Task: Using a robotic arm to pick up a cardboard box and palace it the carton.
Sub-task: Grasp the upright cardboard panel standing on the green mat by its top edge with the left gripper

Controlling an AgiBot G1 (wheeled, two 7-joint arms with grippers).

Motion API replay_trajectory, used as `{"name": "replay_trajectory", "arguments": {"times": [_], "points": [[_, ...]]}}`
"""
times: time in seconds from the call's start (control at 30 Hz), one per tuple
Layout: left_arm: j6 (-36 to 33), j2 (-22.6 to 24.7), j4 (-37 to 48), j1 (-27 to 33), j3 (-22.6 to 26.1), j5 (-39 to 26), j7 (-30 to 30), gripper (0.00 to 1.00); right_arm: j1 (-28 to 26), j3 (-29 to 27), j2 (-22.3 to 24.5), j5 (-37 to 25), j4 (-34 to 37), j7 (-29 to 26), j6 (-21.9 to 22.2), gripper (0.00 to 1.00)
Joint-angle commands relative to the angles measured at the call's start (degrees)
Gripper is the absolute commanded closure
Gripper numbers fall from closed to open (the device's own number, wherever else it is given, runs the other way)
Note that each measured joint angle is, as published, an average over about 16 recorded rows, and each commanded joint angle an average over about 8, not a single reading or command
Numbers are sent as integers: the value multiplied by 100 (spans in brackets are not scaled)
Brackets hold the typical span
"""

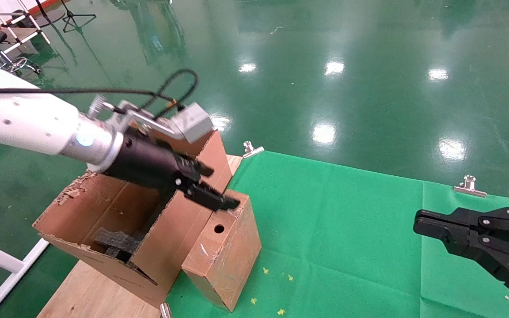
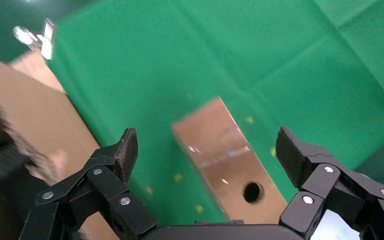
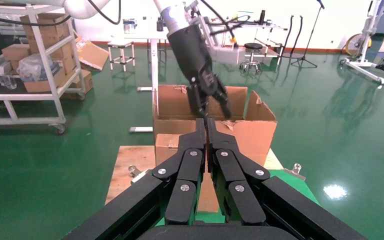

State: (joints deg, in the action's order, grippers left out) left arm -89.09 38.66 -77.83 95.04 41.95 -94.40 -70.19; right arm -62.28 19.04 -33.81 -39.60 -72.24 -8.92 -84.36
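The small cardboard box (image 1: 228, 251) rests on the green cloth (image 1: 347, 229), a little apart from the large torn-flapped carton (image 1: 104, 212). Its face with the round hole points up. The white robotic arm's left gripper (image 1: 222, 187) hovers open just above the box's top, by the carton's near flap. In the left wrist view the box (image 2: 230, 160) lies below and between the spread fingers (image 2: 125, 150), untouched. My right gripper (image 1: 422, 225) is shut and empty, low at the right over the cloth. The right wrist view shows it (image 3: 207, 125) facing the box (image 3: 167, 142) and carton (image 3: 250, 132).
Dark foam pieces (image 1: 117, 242) lie inside the carton, which stands on a wooden board (image 1: 91, 287). Metal clips (image 1: 252, 149) (image 1: 469, 184) hold the cloth at the table's far edge. Green floor lies beyond; shelves and stands are far off.
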Motion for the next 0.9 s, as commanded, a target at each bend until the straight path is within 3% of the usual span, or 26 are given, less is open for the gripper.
{"name": "replay_trajectory", "arguments": {"times": [0.03,0.33,0.63,0.8,0.87,0.9], "points": [[-77,57,-1,71,170,-20,-174,0,0,0,0,0,0,0,0,100],[-64,136,-10,380,1134,169,-589,0,0,1,0,1,0,0,0,100],[-34,236,-15,640,1801,474,-535,0,0,2,1,1,0,1,1,100],[-54,274,-13,735,2013,625,-430,0,1,1,1,2,1,1,2,40],[-61,284,-13,753,2051,655,-409,12,1,1,1,2,2,1,2,15],[-64,285,-12,756,2056,664,-411,25,1,1,1,2,2,1,2,3]]}}
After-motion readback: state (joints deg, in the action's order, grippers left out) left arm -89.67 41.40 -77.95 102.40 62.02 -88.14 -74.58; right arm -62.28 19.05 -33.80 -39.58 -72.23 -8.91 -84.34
